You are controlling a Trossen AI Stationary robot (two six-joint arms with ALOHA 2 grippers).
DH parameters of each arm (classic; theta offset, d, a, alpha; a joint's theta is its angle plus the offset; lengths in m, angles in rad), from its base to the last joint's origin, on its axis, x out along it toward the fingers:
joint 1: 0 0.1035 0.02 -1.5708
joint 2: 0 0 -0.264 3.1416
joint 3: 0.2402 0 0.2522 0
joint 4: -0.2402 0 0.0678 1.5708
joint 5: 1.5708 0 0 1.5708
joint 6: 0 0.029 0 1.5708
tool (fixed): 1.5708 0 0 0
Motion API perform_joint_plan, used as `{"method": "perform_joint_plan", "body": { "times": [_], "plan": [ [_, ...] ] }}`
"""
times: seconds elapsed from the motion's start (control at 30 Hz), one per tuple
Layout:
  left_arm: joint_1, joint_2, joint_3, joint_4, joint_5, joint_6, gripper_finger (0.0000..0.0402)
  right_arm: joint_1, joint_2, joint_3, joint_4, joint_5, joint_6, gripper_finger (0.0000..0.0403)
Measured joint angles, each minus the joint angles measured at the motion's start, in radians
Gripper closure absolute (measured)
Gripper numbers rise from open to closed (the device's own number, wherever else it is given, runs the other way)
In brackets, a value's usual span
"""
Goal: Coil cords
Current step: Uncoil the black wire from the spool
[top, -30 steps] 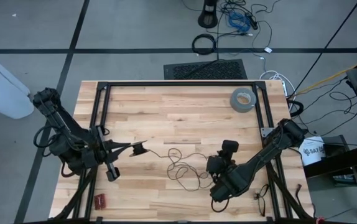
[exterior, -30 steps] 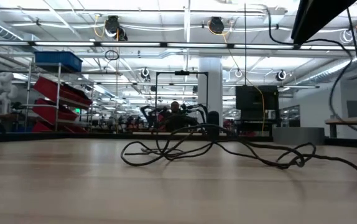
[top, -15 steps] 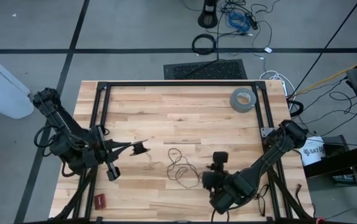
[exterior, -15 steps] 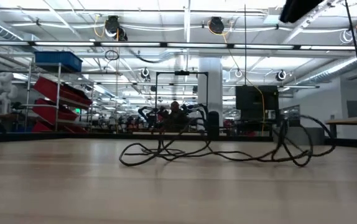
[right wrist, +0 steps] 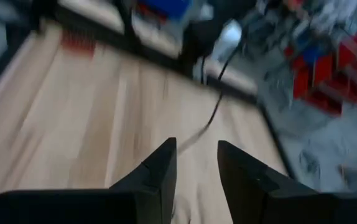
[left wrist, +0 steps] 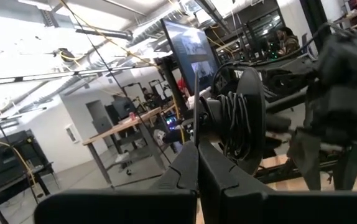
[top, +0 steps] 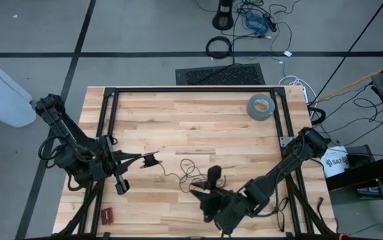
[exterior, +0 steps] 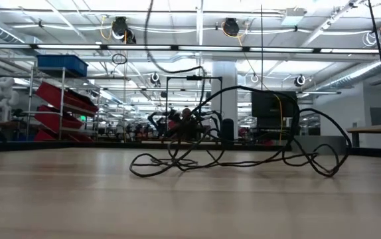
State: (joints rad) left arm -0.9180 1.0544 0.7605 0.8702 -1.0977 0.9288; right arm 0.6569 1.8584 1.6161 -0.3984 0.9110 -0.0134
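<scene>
While the left fingers (top: 140,160) stay clamped on a spool (top: 151,159), the right fingers (top: 211,179) stand apart, seemingly over the wire (top: 190,175)

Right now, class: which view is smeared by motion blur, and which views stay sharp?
Right wrist view: heavily blurred, table planks and background streaked, only the dark fingers crisp. High view: sharp. Low view: the thin black wire in focus. Left wrist view: mildly soft behind.

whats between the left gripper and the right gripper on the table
In the high view, the thin black cord lies in loose loops on the bare wood between the left gripper and the right gripper.
</scene>
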Motion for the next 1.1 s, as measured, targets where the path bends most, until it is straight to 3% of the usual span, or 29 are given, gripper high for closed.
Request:
{"method": "perform_joint_plan", "body": {
  "times": [0.1, 0.2, 0.57, 0.67, 0.83, 1.1],
  "plan": [
    [0.000, 0.000, 0.000, -0.011, 0.000, 0.003, 0.0401, -0.016, 0.000, 0.000, 0.190, -0.056, -0.184, 0.0298],
    [0.000, 0.000, 0.000, -0.062, 0.002, 0.073, 0.0401, -0.025, 0.000, 0.000, 0.294, -0.129, -0.269, 0.0298],
    [0.000, 0.058, 0.000, -0.315, 0.084, 0.446, 0.0401, -0.028, 0.000, 0.000, 0.312, -0.151, -0.386, 0.0298],
    [0.000, 0.081, 0.000, -0.313, 0.128, 0.524, 0.0401, -0.027, 0.000, 0.000, 0.313, -0.124, -0.462, 0.0298],
    [0.000, 0.105, 0.000, -0.305, 0.166, 0.599, 0.0401, -0.017, 0.000, 0.000, 0.321, 0.016, -0.653, 0.0298],
    [0.011, 0.106, 0.000, -0.303, 0.229, 0.599, 0.0402, 0.008, 0.000, 0.000, 0.372, 0.029, -0.907, 0.0298]
  ]
}}
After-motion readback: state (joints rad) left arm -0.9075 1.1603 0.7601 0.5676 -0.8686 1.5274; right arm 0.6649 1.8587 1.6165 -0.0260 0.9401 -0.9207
